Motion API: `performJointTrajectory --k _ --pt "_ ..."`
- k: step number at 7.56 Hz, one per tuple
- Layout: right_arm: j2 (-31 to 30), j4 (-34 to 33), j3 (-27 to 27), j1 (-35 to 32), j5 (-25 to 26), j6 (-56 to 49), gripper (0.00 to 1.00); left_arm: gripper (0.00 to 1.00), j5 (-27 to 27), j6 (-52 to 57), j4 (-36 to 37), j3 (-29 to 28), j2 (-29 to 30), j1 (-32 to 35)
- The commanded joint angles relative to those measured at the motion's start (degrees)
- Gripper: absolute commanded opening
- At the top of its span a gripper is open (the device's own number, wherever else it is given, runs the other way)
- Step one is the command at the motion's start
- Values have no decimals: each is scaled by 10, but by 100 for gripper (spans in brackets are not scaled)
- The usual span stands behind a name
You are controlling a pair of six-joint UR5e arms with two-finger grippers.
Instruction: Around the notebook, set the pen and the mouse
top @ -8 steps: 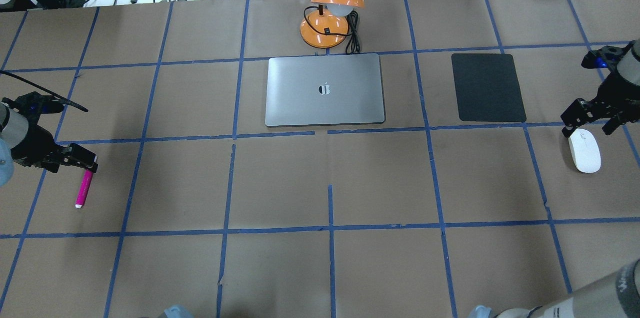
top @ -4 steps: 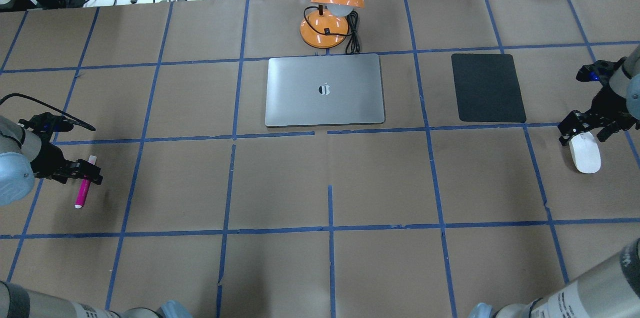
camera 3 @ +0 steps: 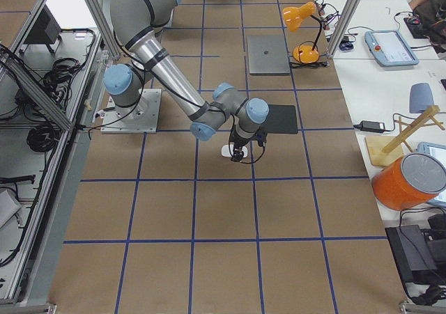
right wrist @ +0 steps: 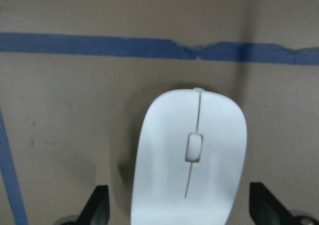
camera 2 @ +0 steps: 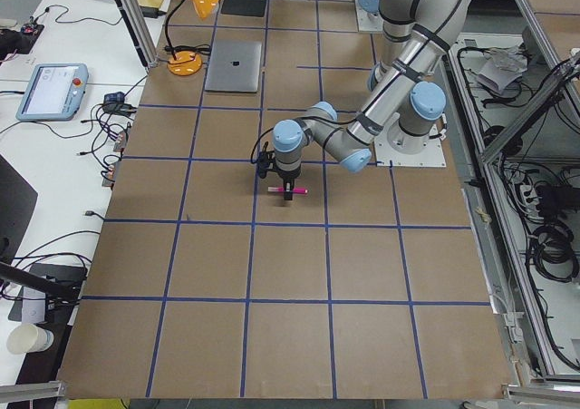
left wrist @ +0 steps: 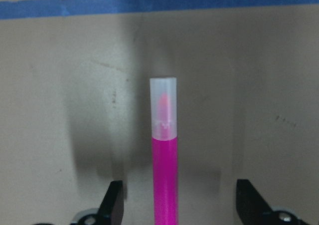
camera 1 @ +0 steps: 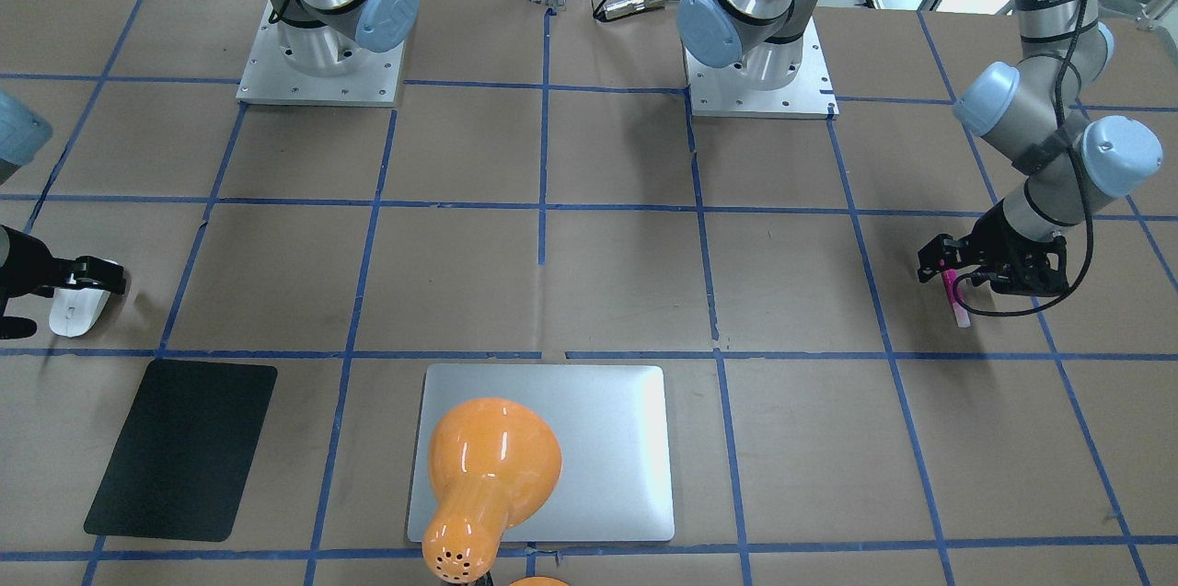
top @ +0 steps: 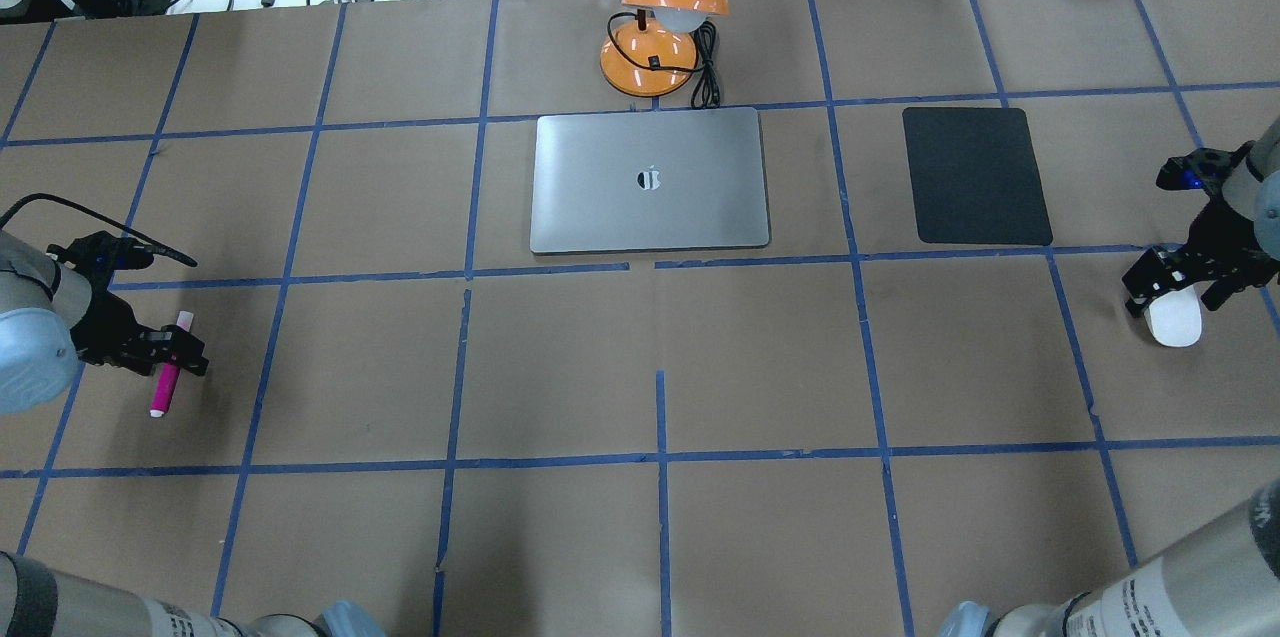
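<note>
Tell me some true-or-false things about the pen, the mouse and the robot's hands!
1. The pink pen lies between the open fingers of the left hand. True.
2. The white mouse sits on the black pad. False: it lies on the brown table, apart from the pad.
3. The right hand is open, with a finger on each side of the mouse. True.
4. The orange lamp stands next to the pen. False: it stands at the far edge of the laptop.
5. The laptop is open. False: its lid is shut.
</note>
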State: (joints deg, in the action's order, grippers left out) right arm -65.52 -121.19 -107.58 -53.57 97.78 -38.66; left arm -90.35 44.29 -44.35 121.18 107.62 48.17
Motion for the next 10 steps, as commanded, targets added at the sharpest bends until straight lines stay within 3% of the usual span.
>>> performJointTrajectory --k 1,2,3,5,7,9,10 --pt "0 -5 -1 0 -5 0 43 1 -1 -3 1 -1 0 0" --pt "0 -6 -1 0 -4 0 25 0 -1 -3 1 -2 0 0" --pt "-10 -3 6 0 1 0 15 0 -1 -4 2 -2 -2 0" --pt "-48 1 27 -28 -7 13 12 0 -4 -73 -6 -6 -19 3" --pt "-30 0 65 -135 -33 122 12 0 -4 -264 -21 -7 -43 18" --pt "51 -2 147 -214 -58 207 12 0 2 -465 -45 -7 -78 95" --pt "91 2 178 -217 -57 210 12 0 3 -557 -55 -7 -90 150"
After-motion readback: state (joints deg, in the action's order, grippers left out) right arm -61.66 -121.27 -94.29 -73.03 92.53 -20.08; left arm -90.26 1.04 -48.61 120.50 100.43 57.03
